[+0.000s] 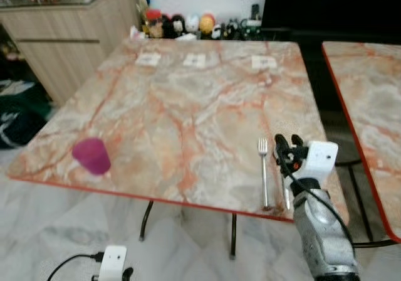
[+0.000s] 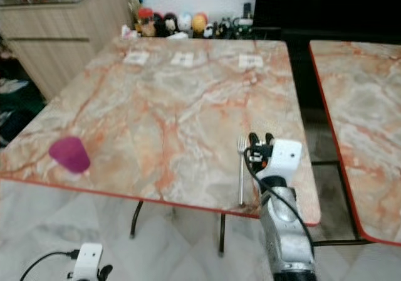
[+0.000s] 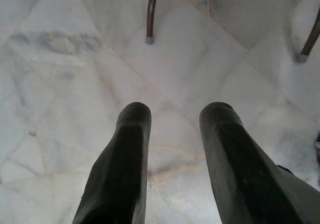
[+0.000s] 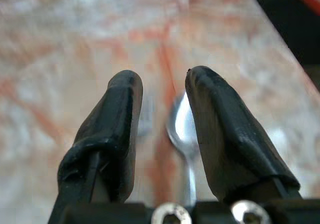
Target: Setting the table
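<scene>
No readable text showing anywhere. Three white cards [image 1: 194, 59] are sitting along the table's [image 1: 188, 118] 12 o'clock edge, but any print on them is blurring out, too small to read.

This looks like the dining area of a home: a square table [image 1: 188, 105] with an orange-veined marble top and red edging stands on thin dark metal legs over a pale marble-tiled floor [image 3: 75, 84], and a second table [image 1: 369, 105] of the same make stands just beside its right edge. Beyond the far edge, a row of small colourful figurines [image 1: 182, 25] lines the foot of a white wall, next to a light wood-grain cabinet [image 1: 69, 36] at the far left corner. A fork [image 1: 264, 168] lies near the tabletop's near right corner, as at a place setting.
</scene>
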You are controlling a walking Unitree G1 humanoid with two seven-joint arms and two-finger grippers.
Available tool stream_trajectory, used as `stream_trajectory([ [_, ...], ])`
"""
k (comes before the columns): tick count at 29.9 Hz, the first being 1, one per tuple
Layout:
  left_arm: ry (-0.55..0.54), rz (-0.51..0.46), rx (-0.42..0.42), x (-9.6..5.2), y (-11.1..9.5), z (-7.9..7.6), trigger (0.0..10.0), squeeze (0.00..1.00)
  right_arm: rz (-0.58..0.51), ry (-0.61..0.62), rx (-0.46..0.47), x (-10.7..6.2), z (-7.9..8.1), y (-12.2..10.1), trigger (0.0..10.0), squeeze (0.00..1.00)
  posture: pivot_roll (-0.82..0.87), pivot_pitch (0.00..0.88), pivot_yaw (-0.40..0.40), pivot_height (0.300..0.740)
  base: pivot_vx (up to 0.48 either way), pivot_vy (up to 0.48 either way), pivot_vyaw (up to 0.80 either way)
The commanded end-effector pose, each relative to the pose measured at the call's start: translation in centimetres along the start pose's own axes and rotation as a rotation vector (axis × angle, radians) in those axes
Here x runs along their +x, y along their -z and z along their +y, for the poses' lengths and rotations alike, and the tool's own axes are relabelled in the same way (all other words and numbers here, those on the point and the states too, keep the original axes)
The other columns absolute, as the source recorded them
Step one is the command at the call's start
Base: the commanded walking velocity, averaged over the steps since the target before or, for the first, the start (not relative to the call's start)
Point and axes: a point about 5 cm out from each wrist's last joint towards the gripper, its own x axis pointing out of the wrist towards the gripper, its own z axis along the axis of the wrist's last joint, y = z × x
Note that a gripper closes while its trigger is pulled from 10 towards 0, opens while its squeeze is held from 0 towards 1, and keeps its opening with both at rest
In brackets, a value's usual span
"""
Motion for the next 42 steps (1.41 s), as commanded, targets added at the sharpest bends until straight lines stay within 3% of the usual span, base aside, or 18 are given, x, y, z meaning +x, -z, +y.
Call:
stream_trajectory([
  [1,-0.004,0.028,-0.003,-0.1,0.6,0.1,10.0,0.00,-0.014,-0.006,0.016,0.7,0.3,-0.6,10.0,0.41,-0.10,0.069,0.051,0.740,0.000,0.000,0.00],
  [2,-0.004,0.028,-0.004,-0.1,0.6,0.2,10.0,0.00,0.033,0.036,0.010,1.3,0.0,-0.3,10.0,1.00,-0.10,0.069,0.051,0.740,0.000,0.000,0.00],
  [5,-0.005,0.030,-0.004,-0.2,0.7,0.2,10.0,0.00,0.080,0.066,0.045,2.0,0.0,0.0,10.0,1.00,-0.09,0.068,0.053,0.740,0.000,0.000,0.00],
  [6,-0.007,0.037,-0.004,-0.2,0.8,0.4,10.0,0.00,0.136,0.048,0.084,2.6,0.6,0.4,10.0,0.91,-0.10,0.069,0.055,0.740,0.000,0.000,0.00],
  [8,-0.007,0.039,-0.004,-0.2,0.9,0.4,10.0,0.00,0.151,0.043,0.090,2.7,0.8,0.5,10.0,0.91,-0.10,0.069,0.055,0.740,0.000,0.000,0.00],
  [9,-0.007,0.044,-0.003,-0.2,1.0,0.4,10.0,0.00,0.153,0.044,0.104,3.0,1.0,0.5,10.0,0.00,-0.09,0.067,0.056,0.740,0.000,0.000,0.00],
  [17,-0.020,0.069,-0.006,-0.5,1.6,1.0,10.0,0.00,0.153,0.070,0.116,3.9,1.7,-0.7,10.0,0.00,-0.08,0.074,0.052,0.740,0.000,0.000,0.00],
  [22,-0.025,0.083,-0.006,-0.6,2.1,1.1,10.0,0.00,0.099,0.111,0.109,2.6,0.8,-1.8,10.0,0.00,-0.08,0.079,0.052,0.740,0.000,0.000,0.00],
  [25,-0.021,0.092,-0.001,-0.7,2.3,1.1,10.0,0.00,0.098,0.137,0.021,1.1,0.5,-1.5,10.0,0.00,-0.09,0.083,0.054,0.740,0.000,0.000,0.00],
  [29,-0.018,0.093,0.000,-0.7,2.3,1.0,10.0,0.00,0.155,0.160,0.042,-0.1,0.3,-0.1,10.0,0.00,-0.09,0.080,0.053,0.740,0.000,0.000,0.00],
  [42,-0.022,0.097,-0.001,-0.7,2.2,1.2,10.0,0.00,0.242,0.109,0.045,0.8,0.0,0.9,10.0,0.00,-0.08,0.076,0.054,0.740,0.000,0.000,0.00],
])
